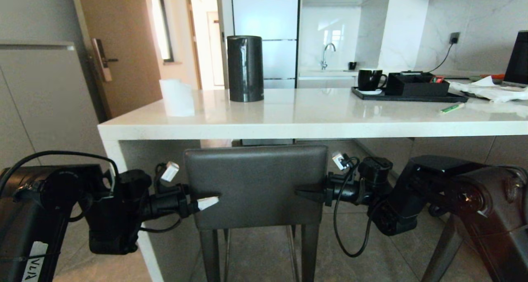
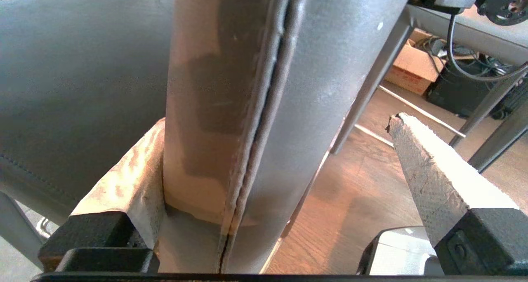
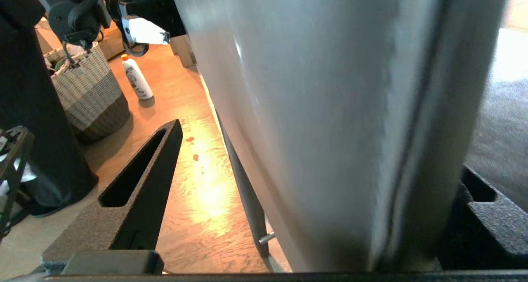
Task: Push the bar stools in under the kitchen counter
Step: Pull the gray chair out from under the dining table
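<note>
Right under the surface (image 1: 313, 125) edge, the stool (image 1: 255, 183) looks partly in, left gripper (image 1: 208, 200) and right gripper (image 1: 305, 192) both spread wide straddling its backrest, second stool not visible.

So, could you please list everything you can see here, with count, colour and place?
bar stool: one, dark grey backrest, in front of the counter, between the arms
second stool: one, dark legs only, behind the right arm
kitchen counter: one, glossy white, across the middle
cylinder: one, black, on the counter
paper roll: one, white, counter's left end
tray: one, black, counter's right part
mug: one, black, on the tray
box: one, black, on the tray
pen: one, green, beside the tray
tap: one, metal, back wall
left end effector: open, astride the backrest's left edge
right end effector: open, astride the backrest's right edge
</note>
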Robot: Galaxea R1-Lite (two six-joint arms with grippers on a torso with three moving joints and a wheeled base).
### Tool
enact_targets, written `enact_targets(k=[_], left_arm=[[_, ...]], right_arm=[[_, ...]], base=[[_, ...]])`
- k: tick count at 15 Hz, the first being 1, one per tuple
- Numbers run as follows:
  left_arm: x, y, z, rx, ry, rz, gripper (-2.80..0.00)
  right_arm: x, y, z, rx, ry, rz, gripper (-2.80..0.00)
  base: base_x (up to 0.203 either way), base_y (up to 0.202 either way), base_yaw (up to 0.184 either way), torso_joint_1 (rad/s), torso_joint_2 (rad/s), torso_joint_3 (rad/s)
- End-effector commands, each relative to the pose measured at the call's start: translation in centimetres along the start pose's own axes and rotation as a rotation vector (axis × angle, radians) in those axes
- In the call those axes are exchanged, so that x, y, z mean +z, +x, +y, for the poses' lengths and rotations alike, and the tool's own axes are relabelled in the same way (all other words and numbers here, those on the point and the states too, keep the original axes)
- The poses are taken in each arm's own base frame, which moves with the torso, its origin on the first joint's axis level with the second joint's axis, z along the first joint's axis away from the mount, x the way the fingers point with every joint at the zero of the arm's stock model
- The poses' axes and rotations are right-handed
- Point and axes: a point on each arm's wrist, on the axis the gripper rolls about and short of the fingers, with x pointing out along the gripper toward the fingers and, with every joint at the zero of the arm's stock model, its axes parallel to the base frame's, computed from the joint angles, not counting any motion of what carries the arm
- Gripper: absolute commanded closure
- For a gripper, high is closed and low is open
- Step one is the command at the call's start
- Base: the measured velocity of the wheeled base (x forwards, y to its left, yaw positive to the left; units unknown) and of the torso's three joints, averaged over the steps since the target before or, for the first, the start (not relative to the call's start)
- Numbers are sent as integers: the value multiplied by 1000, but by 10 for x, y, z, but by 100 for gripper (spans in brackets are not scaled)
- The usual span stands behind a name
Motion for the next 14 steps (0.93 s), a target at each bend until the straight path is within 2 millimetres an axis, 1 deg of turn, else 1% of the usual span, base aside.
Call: enact_targets(k=[1,6,8,11,14], left_arm=[[4,0,-3,-9,15,-6,-280],[4,4,-6,-19,9,-3,-280],[9,4,-8,-10,-24,-10,-280],[13,3,-7,13,-25,-21,-280],[11,3,-7,16,-28,-18,-280]], right_arm=[[5,2,3,11,-17,-9,-280],[2,1,3,7,-10,-5,-280],[1,0,4,7,-9,-5,-280],[1,0,4,6,-9,-5,-280],[0,0,3,5,-7,-3,-280]], base=[[0,0,0,0,0,0],[0,0,0,0,0,0],[0,0,0,0,0,0],[0,0,0,0,0,0],[0,0,0,0,0,0]])
